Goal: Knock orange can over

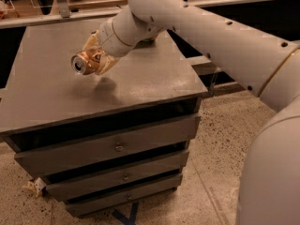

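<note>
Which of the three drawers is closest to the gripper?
The top drawer, directly under the tabletop; the other two sit below it. The gripper holds the orange can sideways above the tabletop.
</note>
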Robot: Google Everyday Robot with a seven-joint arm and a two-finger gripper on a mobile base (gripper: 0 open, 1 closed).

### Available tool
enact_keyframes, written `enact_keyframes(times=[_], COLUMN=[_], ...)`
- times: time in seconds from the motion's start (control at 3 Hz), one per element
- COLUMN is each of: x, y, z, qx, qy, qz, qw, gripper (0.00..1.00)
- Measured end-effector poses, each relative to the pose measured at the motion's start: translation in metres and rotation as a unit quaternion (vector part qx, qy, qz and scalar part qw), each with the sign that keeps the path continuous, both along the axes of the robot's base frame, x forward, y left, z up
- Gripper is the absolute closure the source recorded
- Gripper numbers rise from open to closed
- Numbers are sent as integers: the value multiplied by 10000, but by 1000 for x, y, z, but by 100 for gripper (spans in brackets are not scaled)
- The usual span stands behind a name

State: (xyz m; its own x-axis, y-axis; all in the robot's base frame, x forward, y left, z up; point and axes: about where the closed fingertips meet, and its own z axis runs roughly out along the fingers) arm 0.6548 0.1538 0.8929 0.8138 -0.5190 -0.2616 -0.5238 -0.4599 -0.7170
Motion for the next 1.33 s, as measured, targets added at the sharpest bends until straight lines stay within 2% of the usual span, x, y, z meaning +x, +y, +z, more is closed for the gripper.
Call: enact_keyframes(times=[0.67,1.0,1.33], x=[-6,-6,-7], y=[1,0,-1], z=[-18,-22,-25], qx=[-309,-364,-390], qy=[-132,-142,-106], qz=[-31,-125,-207], qw=[9994,9992,9990], gripper=[100,82,60])
